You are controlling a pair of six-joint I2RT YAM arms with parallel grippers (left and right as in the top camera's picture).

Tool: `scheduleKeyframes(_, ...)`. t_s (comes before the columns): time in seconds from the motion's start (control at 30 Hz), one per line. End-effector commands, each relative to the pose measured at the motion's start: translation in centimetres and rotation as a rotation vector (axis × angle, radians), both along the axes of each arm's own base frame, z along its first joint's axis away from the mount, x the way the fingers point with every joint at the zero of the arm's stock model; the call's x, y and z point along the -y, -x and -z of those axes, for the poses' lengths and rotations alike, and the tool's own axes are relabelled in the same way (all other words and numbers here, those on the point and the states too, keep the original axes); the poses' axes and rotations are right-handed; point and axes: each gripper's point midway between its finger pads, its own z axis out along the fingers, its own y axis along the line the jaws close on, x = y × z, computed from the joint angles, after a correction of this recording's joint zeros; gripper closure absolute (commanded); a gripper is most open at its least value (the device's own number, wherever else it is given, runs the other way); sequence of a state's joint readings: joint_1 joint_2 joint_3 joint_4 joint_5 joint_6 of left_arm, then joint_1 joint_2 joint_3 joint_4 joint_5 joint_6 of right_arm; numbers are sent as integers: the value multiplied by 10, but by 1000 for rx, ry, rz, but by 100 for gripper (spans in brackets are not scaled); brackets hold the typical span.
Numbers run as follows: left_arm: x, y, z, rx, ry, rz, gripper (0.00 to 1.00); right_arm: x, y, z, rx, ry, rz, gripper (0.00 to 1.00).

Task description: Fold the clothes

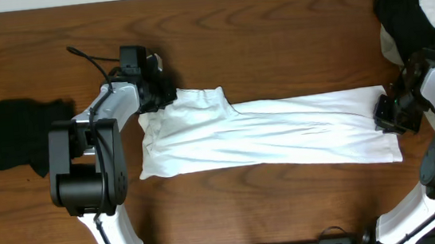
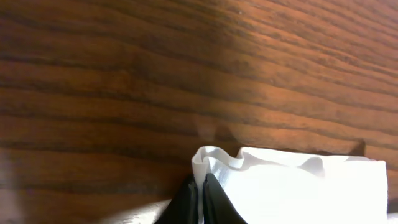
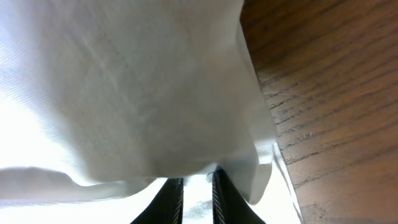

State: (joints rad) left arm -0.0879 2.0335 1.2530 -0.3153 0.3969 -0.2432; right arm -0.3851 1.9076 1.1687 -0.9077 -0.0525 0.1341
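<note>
The white T-shirt [image 1: 267,133] lies stretched out long across the wooden table, folded lengthwise into a band; its print is hidden. My left gripper [image 1: 155,96] is shut on the shirt's far-left top corner; the left wrist view shows the black fingers [image 2: 200,196] pinching a thin white edge of the T-shirt [image 2: 292,186]. My right gripper [image 1: 389,113] holds the shirt's right end; in the right wrist view the fingers [image 3: 196,196] stand a little apart with white cloth of the T-shirt [image 3: 124,81] between and over them.
A small black folded garment [image 1: 22,133] lies at the left of the table. A large black garment heaped with pale cloth [image 1: 419,10] sits at the far right corner, close behind my right arm.
</note>
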Motion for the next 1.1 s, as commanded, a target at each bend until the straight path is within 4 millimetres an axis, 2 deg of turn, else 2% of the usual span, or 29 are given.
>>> scheduleKeyframes(0.0, 6, 7, -3, -20, 30, 14, 94, 0, 7, 9, -30, -20, 21, 85)
scheduleKeyframes(0.1, 8, 1, -34, 50, 49, 22, 94, 0, 7, 9, -30, -20, 21, 85)
scheduleKeyframes(0.2, 9, 2, -75, 122, 58, 25, 94, 0, 7, 9, -30, -20, 21, 85)
scheduleKeyframes(0.3, 11, 16, -113, 154, 80, 36, 94, 0, 7, 9, -29, -20, 21, 85)
scheduleKeyframes(0.4, 10, 34, -130, 135, 79, 36, 94, 0, 7, 9, -30, -20, 21, 85)
scheduleKeyframes(0.5, 8, 53, -135, 82, 75, 34, 94, 0, 7, 9, -30, -20, 21, 85)
scheduleKeyframes(0.7, 9, 85, -129, -46, 88, 39, 94, 0, 7, 9, -31, -21, 21, 85)
scheduleKeyframes(0.87, 19, 105, -131, -124, 159, 62, 94, 0, 7, 9, -30, -20, 21, 85)
scheduleKeyframes(1.07, 18, 123, -138, -169, 160, 60, 94, 0, 7, 9, -30, -20, 21, 85)
